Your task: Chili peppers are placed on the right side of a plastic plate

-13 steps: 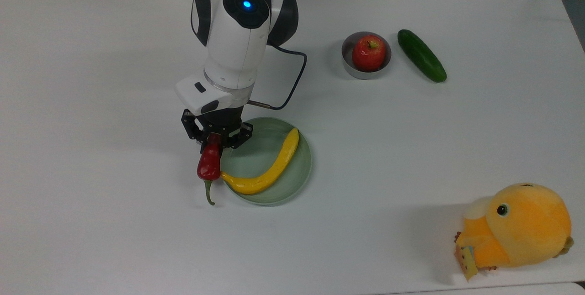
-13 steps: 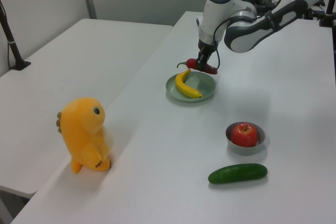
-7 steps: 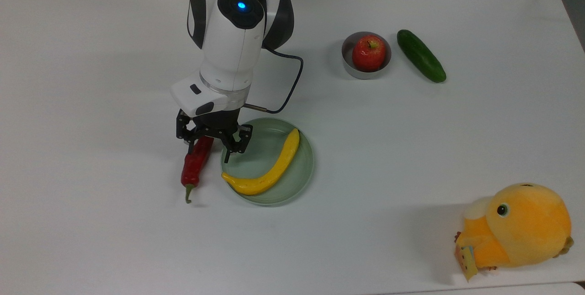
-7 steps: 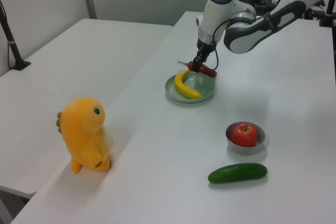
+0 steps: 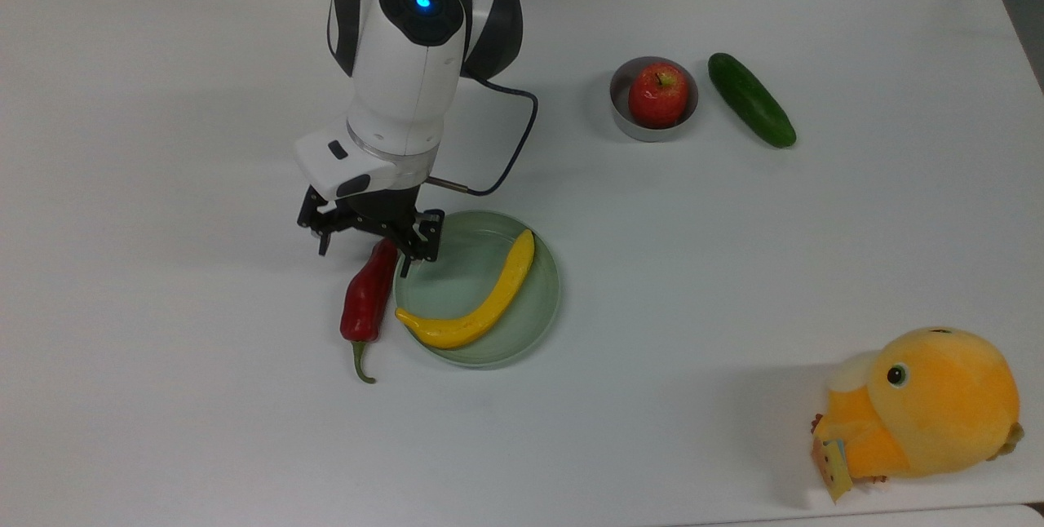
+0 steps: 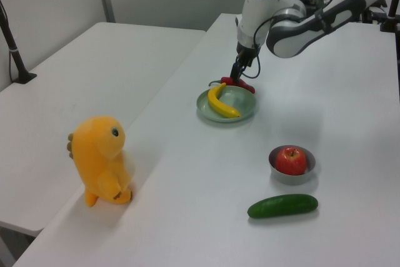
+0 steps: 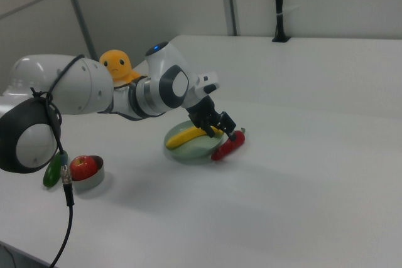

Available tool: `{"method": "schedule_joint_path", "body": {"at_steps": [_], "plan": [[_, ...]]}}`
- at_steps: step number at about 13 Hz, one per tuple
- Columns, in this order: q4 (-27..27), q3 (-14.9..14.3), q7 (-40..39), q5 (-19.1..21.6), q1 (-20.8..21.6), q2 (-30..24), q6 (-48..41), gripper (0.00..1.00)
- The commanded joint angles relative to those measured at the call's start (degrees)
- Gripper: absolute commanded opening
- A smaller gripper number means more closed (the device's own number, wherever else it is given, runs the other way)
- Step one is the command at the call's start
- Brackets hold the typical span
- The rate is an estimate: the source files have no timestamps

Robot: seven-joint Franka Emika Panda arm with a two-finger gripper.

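White tabletop, with the plate (image 5: 534,311) as your landmark: the chili (image 5: 369,297) lies just beside its rim on the top view's left. Your gripper (image 5: 364,242) hangs spread and empty over the chili's blunt end — lift crookedly and 1 finger could clip it.

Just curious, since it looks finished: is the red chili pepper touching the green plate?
Cannot tell. In the top view the chili pepper lies right against the plastic plate rim's left edge, with no clear gap or contact visible.
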Motion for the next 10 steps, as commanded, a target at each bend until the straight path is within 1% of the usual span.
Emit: {"method": "schedule_joint_path", "body": {"at_steps": [1,3,4,5,7,8,9,10], "plan": [[-1.15,0.68,-2.14,7.01,0.29,-5.75,-11.09,1.00],[-1.67,0.77,-6.70,12.28,0.47,-9.62,-17.41,1.00],[-2.37,0.77,-8.38,13.79,0.73,-12.07,-20.40,1.00],[-4.20,0.77,-8.92,14.41,0.99,-16.01,-23.30,1.00],[-6.67,0.77,-8.75,15.03,2.04,-20.43,-25.87,1.00],[-7.64,0.25,-8.66,15.99,3.10,-22.36,-26.84,1.00],[-9.30,-0.10,-8.66,18.26,3.54,-24.82,-26.85,1.00],[-10.28,-0.37,-8.48,20.20,3.63,-26.15,-26.68,1.00]]}}
